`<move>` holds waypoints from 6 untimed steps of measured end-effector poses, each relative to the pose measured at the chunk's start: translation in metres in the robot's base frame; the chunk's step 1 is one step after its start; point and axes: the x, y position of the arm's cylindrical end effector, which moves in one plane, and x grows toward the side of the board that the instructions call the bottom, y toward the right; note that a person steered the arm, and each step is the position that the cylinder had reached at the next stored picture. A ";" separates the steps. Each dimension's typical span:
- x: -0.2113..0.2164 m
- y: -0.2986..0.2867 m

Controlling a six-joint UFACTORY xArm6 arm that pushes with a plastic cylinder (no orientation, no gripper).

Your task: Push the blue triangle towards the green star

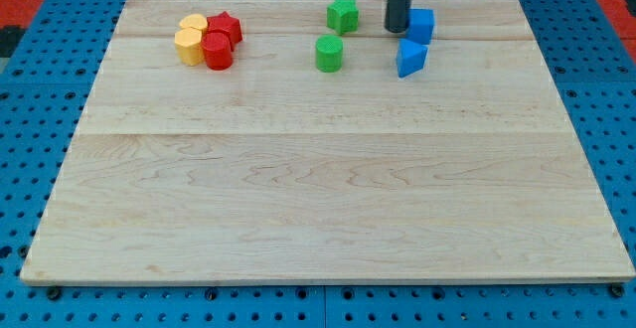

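Blue triangular plastic block (410,58) sits near the desk's far edge, right of centre. Green star-shaped plastic block (343,15) is further along that edge toward the far-left corner, slightly closer to the edge than the triangle. Well apart, nothing between them on the straight line.

My tip (398,30) is down on the light wooden desk (298,189), just beside the blue cube-like block (422,24) on its left, and just beyond the triangle on the far-edge side. Looks apart from the triangle, but the gap is small.

How to do it well (judgement, not observed):
- Tip is on the wrong side. It needs to get to the triangle's right, slightly toward the near edge, so the push line runs through the block to the star.
- Route around the near side of the triangle; going direct would knock it away or drag the cube.
- Push through the block's centre. A triangle face will likely rotate off an off-centre contact.
- Green cylinder-like block (329,53) sits just below that line; aim a bit toward the far edge to miss it.

Arm pose: rod upright, entering from the far edge. There is no hand here (just 1 bare rod, holding nothing).
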 end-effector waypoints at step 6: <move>0.102 0.018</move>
